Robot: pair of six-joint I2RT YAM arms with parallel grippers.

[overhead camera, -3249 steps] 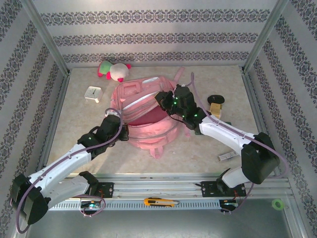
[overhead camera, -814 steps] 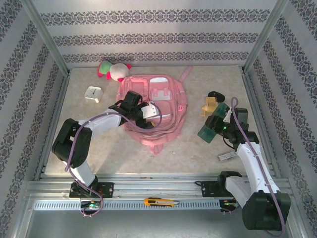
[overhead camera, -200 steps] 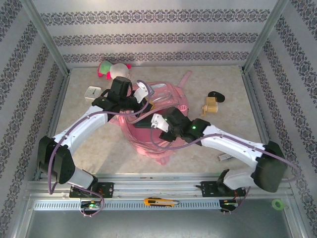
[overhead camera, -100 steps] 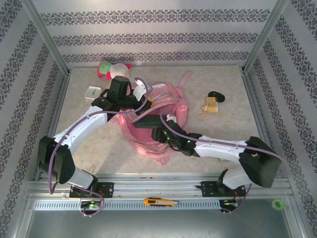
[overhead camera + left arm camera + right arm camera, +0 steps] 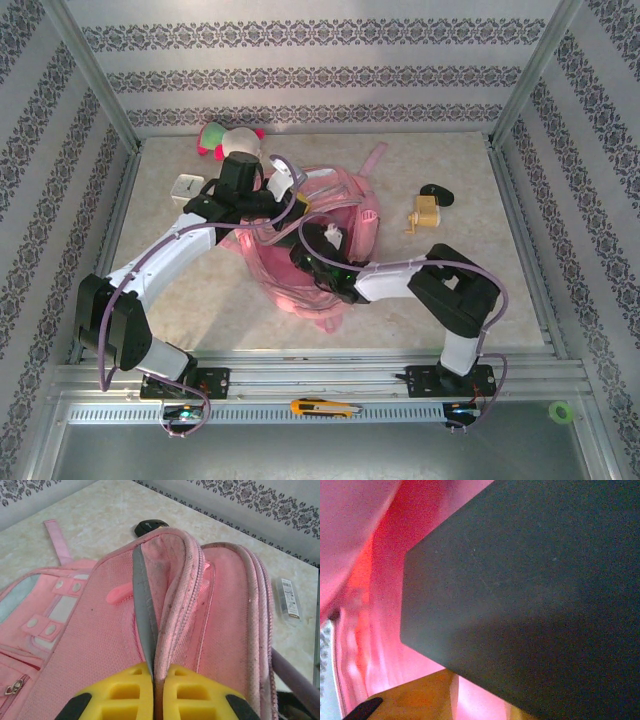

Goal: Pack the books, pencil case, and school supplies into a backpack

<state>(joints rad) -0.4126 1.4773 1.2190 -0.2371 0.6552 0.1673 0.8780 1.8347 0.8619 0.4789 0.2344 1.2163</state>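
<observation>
Right gripper (image 5: 470,702) deep in backpack (image 5: 355,205); pencil case (image 5: 535,595) hides jaws

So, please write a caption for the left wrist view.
Left gripper shut on the zipper edge of the pink backpack.

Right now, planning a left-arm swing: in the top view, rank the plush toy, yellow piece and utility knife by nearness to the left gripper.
From the left gripper:
1. The plush toy, back left corner.
2. The yellow piece, out to the right.
3. The utility knife, on the front rail.
</observation>
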